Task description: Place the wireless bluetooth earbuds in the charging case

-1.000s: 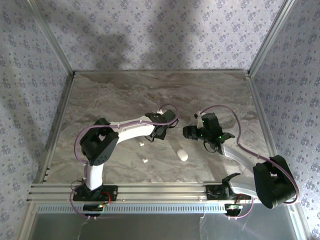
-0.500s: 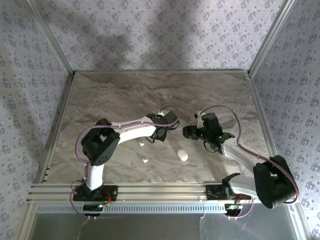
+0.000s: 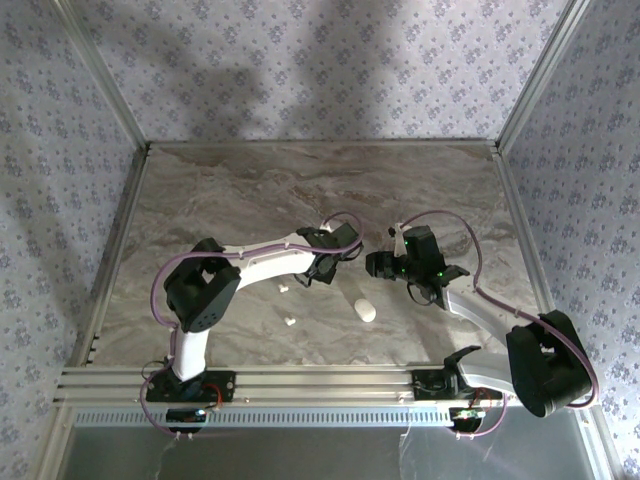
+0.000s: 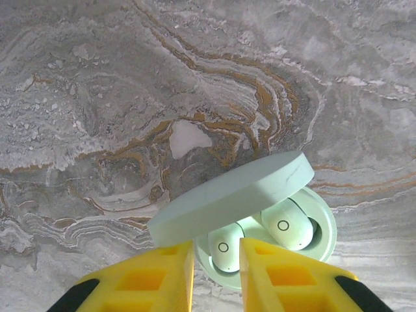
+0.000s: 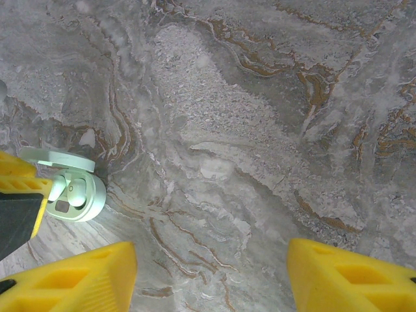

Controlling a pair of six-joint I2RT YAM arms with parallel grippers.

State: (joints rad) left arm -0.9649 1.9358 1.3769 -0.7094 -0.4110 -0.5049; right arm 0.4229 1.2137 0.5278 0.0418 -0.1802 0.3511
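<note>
From above, the left arm rises from its base at the near-left edge, folds at a raised elbow, and sends its white forearm right across the marble table. The left gripper is pitched down near the table's middle. The right arm sweeps in from the near-right corner, with the right gripper facing the left one, close but apart. Two loose earbuds lie on the table beside the left forearm. A white oval case lies nearer the bases, between the arms.

The left wrist camera looks down on the mint charging case, its lid tilted open. Two seated earbuds sit side by side in its wells. The left gripper's yellow fingers stand a narrow gap apart over one of them, clamping nothing.

From the right wrist, the right gripper's fingers stand wide apart over bare marble. The mint case sits well off to the left.
</note>
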